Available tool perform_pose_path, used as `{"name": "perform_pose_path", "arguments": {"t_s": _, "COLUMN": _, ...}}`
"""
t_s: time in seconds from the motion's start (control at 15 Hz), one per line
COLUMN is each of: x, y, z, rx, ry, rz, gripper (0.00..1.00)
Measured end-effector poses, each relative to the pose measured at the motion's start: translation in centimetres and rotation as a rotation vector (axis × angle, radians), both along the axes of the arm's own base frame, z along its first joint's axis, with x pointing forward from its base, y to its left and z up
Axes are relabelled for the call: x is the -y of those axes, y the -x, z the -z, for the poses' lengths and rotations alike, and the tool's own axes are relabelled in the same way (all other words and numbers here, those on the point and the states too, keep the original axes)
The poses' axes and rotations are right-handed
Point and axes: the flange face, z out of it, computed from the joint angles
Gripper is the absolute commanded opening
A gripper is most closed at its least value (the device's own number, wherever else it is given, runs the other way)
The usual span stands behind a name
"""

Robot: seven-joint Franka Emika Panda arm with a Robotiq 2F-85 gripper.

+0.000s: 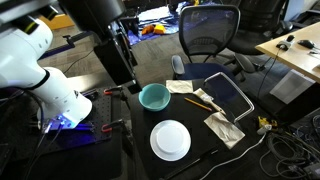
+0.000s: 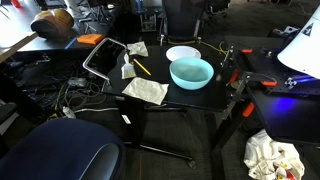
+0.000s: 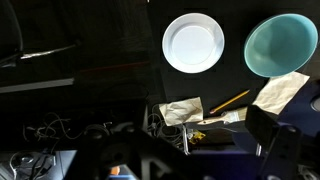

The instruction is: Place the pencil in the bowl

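Gripper (image 1: 127,82): hanging over the table (image 2: 200,98) edge, high above the tabletop; spread fully open.
Pencil (image 3: 230,101): lying flat on the table between paper napkins (image 2: 146,90), outside the bowl.
Bowl: sitting beside the white plate (image 1: 170,139).

A black surface (image 1: 128,128) stands in a cluttered office, a black mesh-backed office chair (image 1: 210,30) and light wooden desk (image 1: 297,48) beyond it; tangled dark cables (image 2: 60,95) and a crumpled white cloth (image 2: 272,156) lie on the floor
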Motion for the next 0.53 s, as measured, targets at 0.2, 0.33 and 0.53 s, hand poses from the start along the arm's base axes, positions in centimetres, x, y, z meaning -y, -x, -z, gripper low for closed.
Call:
{"name": "perform_pose_path", "arguments": {"t_s": 0.2, "x": -1.6, "y": -1.0, "z": 0.1, "rx": -0.005, "ry": -0.006, "rz": -0.013, "gripper": 1.0}}
{"name": "perform_pose_path", "arguments": {"t_s": 0.33, "x": -3.4, "y": -2.2, "z": 0.6, "rx": -0.016, "ry": -0.019, "rz": -0.014, "gripper": 1.0}}
{"name": "perform_pose_path", "arguments": {"t_s": 0.53, "x": -6.1, "y": -4.4, "z": 1.7, "rx": -0.02, "ry": -0.044, "rz": 0.012, "gripper": 1.0}}
